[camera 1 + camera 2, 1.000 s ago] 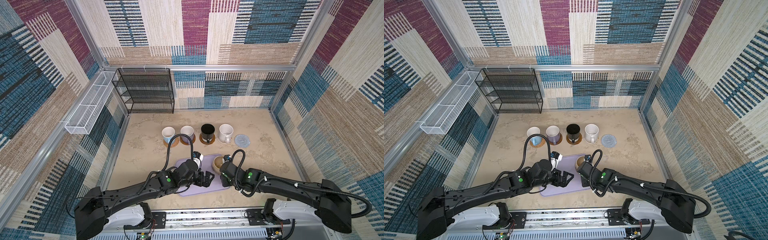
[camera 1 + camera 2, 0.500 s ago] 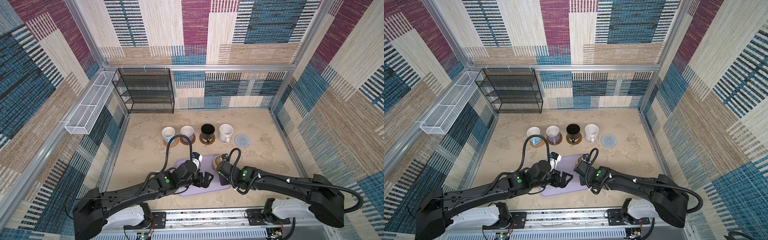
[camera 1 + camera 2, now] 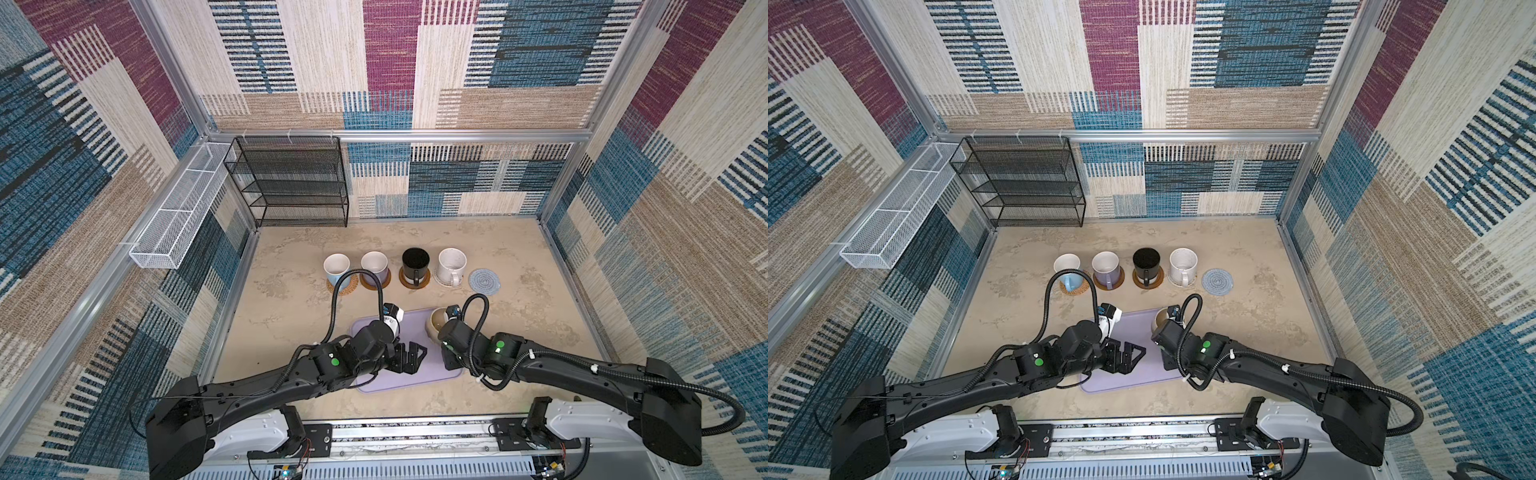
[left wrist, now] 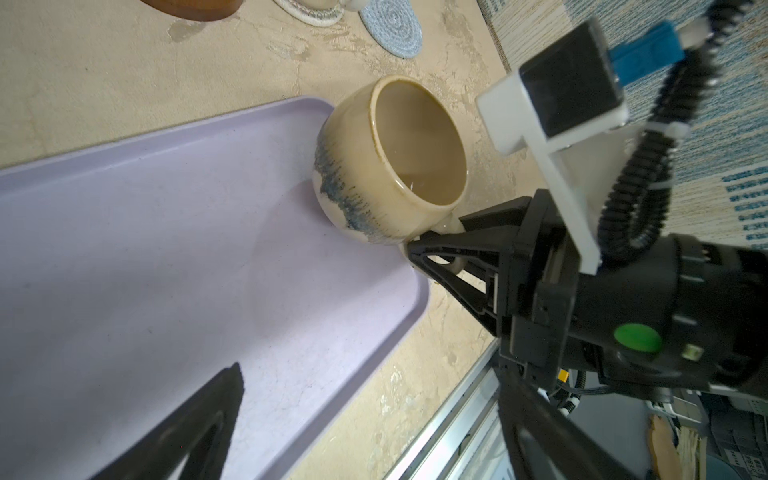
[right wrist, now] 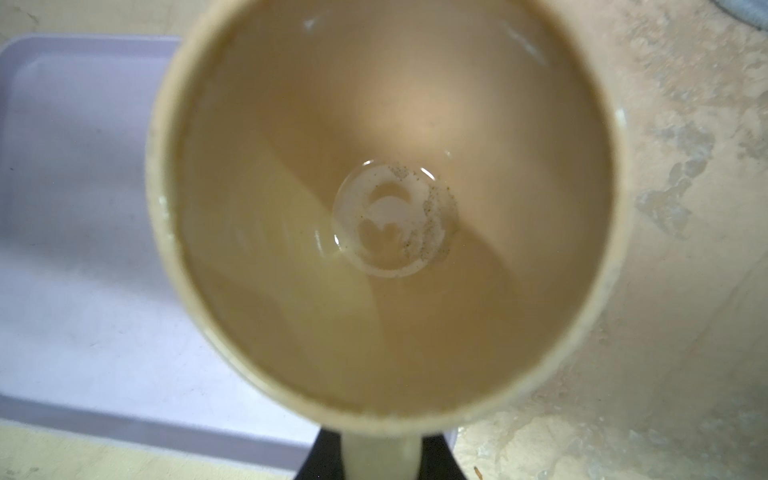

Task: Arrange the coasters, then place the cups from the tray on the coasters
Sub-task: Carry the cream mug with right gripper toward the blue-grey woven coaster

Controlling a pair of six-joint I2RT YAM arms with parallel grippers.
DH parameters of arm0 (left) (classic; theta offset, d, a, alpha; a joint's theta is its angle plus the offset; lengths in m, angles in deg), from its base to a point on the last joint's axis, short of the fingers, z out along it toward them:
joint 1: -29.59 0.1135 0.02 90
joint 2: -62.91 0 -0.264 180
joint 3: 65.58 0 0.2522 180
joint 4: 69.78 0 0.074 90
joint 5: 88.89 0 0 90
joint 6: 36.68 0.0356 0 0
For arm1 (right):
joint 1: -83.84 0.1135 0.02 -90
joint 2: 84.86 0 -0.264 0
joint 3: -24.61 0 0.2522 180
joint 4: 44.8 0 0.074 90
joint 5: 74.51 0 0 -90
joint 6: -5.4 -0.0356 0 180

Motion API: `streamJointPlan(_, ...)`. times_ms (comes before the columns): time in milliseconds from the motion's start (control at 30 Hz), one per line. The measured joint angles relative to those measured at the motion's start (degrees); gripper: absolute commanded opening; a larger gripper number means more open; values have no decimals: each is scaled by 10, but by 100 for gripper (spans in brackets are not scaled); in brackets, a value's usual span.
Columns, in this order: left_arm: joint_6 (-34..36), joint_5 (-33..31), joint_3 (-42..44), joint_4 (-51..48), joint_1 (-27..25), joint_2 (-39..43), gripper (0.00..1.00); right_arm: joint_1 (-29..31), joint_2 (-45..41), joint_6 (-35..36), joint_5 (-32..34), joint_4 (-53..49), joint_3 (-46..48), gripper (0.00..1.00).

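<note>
— Since you stand nearer, where is the squat beige glazed mug [image 3: 435,327]?

— At the far right corner of the flat lavender plastic tray [image 3: 399,379], overhanging its rim. Whether it is clear of the tray floor, I can't say.

— And the right gripper [image 4: 436,232]?

— Clamped on the mug's handle. Both top views bury that under the wrist. The left wrist view shows the black fingers [image 4: 498,214] pinched on the loop, and blue-grey streaks down the mug's side. The right wrist view looks straight into the bowl. It shows a pale ring at the bottom and the handle wedged between two dark fingers at the frame's edge, with tray on one side and beige stone-look table [image 5: 685,208] on the other.

— The left gripper [image 3: 411,357]?

— Jaws spread wide, holding nothing, over the tray's near half, near the other arm.

— Beyond the tray?

— Only the top views give the whole row. A light blue mug [image 3: 1067,264] sits on a tan woven rattan coaster [image 3: 1075,289], a lavender mug [image 3: 1105,264] on a smooth brown coaster [image 3: 1120,279], a black mug [image 3: 1147,259] on a second brown coaster [image 3: 1156,282], and a speckled white mug [image 3: 1183,262] on a white crochet coaster [image 3: 1173,280]. At the right end a grey-blue crochet coaster [image 3: 1217,281] lies bare; the left wrist view catches it too.

— Further back?

— A black wire shelf rack [image 3: 1021,187] against the rear wall, and a white mesh basket [image 3: 892,224] on the left wall.
</note>
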State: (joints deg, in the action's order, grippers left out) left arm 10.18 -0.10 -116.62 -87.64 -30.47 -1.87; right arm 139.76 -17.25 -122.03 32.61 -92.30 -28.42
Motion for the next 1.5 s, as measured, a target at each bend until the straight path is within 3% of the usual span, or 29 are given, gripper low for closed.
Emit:
streamJointPlan(400,-2,-6,-35,43,1,6,99,-13,-33,32,37,-42,-61,0)
streamJointPlan(1033,33,-6,-155,55,16,-88,99,-206,-60,138,19,-49,-108,0)
streamJointPlan(1500,50,41,-256,54,33,-209,99,-359,13,181,-7,-25,-123,0)
